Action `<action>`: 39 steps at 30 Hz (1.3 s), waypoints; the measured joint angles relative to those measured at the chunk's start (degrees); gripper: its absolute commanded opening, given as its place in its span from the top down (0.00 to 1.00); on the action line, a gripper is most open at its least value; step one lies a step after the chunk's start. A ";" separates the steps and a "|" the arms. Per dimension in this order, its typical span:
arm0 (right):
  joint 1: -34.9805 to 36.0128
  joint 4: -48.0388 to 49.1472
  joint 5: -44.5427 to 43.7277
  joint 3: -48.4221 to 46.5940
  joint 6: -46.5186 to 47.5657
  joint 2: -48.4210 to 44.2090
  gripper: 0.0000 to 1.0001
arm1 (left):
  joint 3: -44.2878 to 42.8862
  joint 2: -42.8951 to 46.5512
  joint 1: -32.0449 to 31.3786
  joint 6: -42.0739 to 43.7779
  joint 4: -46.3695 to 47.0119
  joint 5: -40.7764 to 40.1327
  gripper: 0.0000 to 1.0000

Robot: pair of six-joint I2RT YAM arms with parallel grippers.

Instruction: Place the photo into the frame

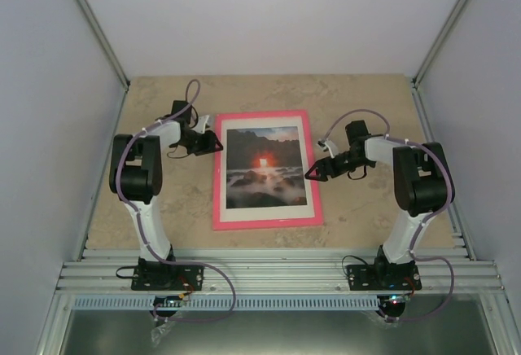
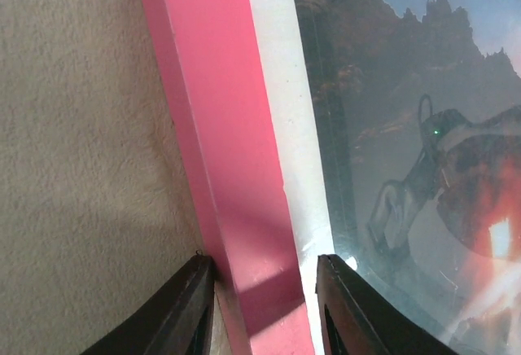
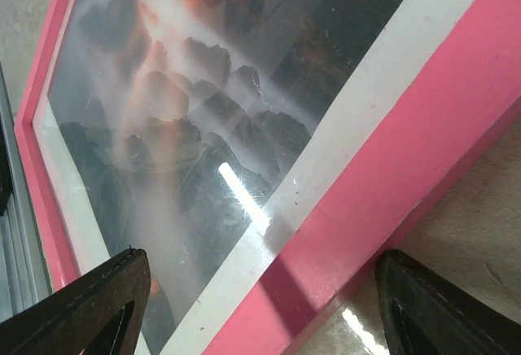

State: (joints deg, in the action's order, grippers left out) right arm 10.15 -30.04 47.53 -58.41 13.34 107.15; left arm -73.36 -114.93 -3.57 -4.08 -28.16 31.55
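pink all round the print: the photo [image 1: 262,166] sits inside the frame [image 1: 218,184], white border [image 1: 267,214] showing on every side, the whole thing flat on the stone-look table [image 1: 358,102], dead centre. as i read it, the main job looks done: print in, squared up. what's left is at most a nudge or a let-go. the back is hidden, so whether anything needs fastening i can't say.

left gripper [image 1: 213,143] is at ten o'clock of the frame, its fingers [image 2: 183,314] either side of the pink left rail and close against it. pinching or just short of it, i cannot tell. right gripper [image 1: 312,173] is over at three o'clock, jaws spread wide across the right rail, daylight on the photo side only, holding nothing.

the photo lies at three o'clock of the left gripper, just past the white border, and at nine o'clock of the right one. neither gripper touches it.
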 measured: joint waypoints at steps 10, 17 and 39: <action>0.81 -0.11 -1.25 -0.02 -0.50 -0.24 0.26 | 1.03 0.50 -0.02 0.83 1.11 -0.44 0.63; 2.49 -1.09 -1.79 -0.02 -1.20 -0.50 0.27 | 1.14 0.68 0.09 0.87 1.86 -1.64 0.63; -2.21 -6.21 -10.62 -2.78 1.55 -10.32 0.02 | -9.44 8.39 1.38 7.98 -6.99 -11.06 0.00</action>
State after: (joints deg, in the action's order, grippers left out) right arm 7.94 -36.25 36.91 -61.19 14.90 96.84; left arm -82.81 -106.54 -2.20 3.90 -35.16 20.49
